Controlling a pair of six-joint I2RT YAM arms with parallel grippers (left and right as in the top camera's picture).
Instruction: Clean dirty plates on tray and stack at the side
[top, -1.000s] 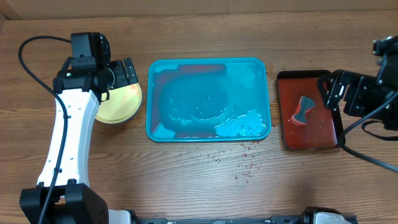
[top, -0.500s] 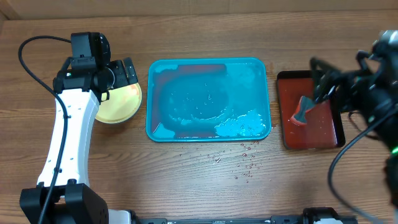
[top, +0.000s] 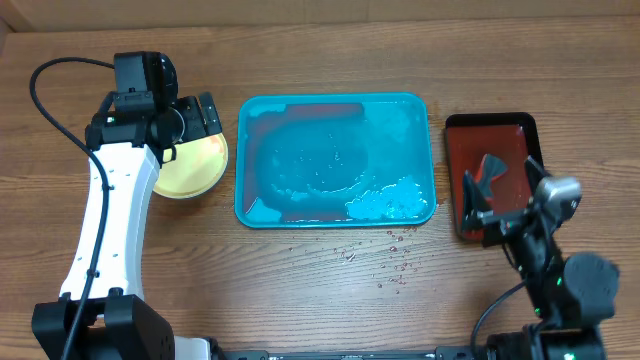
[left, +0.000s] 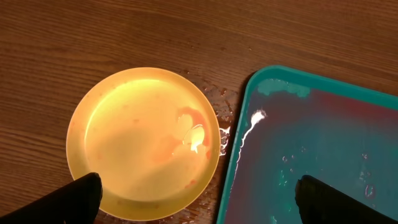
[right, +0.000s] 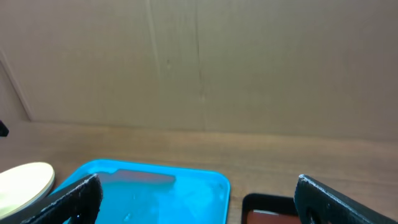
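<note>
Where plates (left: 143, 143) rest, left pincer (left: 198, 200) hovers.

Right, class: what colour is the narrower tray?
The narrow tray is black, with dark red inside; the overhead view shows it best.

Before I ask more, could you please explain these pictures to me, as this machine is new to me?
These are two robot arms at a wooden table, each ending in a two-finger gripper. One picture looks down from above; the others come from wrist cameras. A wet blue tray lies in the middle, a yellow plate left of it, a black tray with dark red inside right of it. The left gripper hangs open over the plate; the right gripper is open too. Nothing is held.
</note>
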